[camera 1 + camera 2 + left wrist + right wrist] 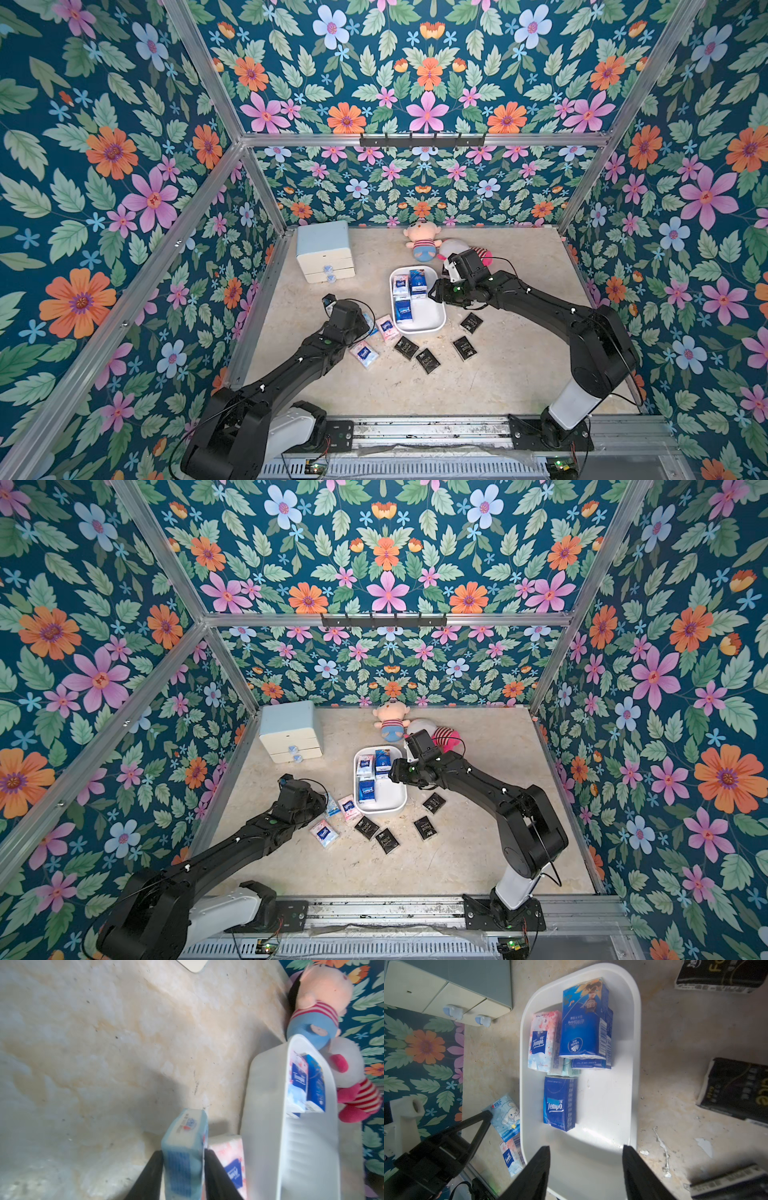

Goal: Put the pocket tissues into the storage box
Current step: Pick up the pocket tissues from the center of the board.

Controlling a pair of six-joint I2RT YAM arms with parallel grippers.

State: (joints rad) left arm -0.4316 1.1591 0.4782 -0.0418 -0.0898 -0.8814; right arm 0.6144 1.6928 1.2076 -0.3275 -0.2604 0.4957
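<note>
Where the left gripper sits, its jaws press both sides of a light blue pocket tissue packet just beside the storage box; whether the packet is off the table cannot be told.

Two pink-and-white packets lie loose nearby.

Storage box: several packets at the far end, near end bare.

Four black packets lie on the table by its near end.

Right gripper: jaws apart, empty, above the box.

Handling, judged: light, soft, slick film wrap. Grip at mid-length across the narrow sides, gently.
</note>
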